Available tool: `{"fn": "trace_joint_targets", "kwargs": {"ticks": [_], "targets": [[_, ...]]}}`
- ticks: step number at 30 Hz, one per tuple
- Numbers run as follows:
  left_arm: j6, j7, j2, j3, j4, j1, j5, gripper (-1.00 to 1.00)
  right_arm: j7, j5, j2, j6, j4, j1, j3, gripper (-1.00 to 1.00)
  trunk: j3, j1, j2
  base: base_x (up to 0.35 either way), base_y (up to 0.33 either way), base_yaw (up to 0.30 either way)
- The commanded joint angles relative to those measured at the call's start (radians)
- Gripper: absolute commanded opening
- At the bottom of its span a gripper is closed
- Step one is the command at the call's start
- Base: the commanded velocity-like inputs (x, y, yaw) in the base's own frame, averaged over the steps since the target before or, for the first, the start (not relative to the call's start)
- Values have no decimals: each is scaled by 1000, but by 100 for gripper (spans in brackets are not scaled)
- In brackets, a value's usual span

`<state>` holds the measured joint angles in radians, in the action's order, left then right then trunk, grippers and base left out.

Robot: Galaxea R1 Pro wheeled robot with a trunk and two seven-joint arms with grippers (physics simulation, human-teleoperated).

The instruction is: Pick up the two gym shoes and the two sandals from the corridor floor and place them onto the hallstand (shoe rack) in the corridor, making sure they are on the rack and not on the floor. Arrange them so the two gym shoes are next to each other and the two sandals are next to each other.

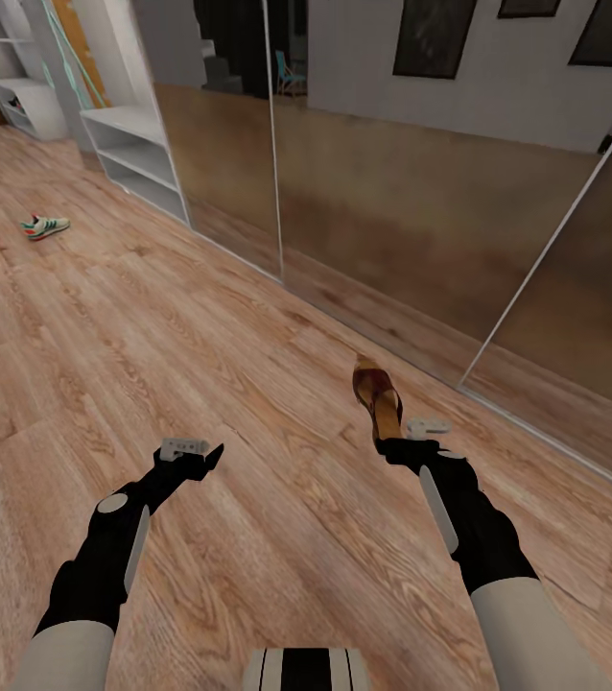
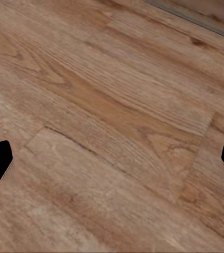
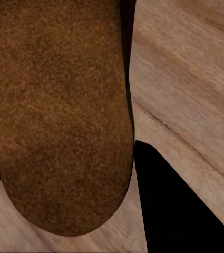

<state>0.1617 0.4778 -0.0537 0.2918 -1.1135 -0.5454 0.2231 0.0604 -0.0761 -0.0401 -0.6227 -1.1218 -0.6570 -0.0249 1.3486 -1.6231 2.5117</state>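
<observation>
While the right pincer (image 1: 389, 434) grips a sandal (image 1: 375, 392), a gym shoe (image 1: 45, 226) lies far off.

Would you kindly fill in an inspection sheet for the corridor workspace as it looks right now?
Surface: wood-plank floor, bare around the arms.
Job's things: one sandal at the right pincer, its tan footbed close in the right wrist view; one gym shoe lying far off on the floor; pale grey hallstand against the wall, its visible shelves bare.
Clutter: nothing seen.
Grippers: right pincer shut on the sandal; left pincer open, over bare floor.
Cables: nothing seen.
Surroundings: mirrored sliding doors along the wall.
</observation>
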Motion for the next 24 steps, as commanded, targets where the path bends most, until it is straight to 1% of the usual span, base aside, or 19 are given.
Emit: {"fn": "trace_joint_targets", "kwargs": {"ticks": [1,24], "targets": [[5,9,-1,4,-2,-1,5,100,9,-11,0,-5,-1,0,-1,-100,-5,1,0,0,0,0],[5,9,-2,4,-2,-1,5,100,9,-11,0,-5,-1,0,-1,-100,-131,11,-5,0,0,0]]}}
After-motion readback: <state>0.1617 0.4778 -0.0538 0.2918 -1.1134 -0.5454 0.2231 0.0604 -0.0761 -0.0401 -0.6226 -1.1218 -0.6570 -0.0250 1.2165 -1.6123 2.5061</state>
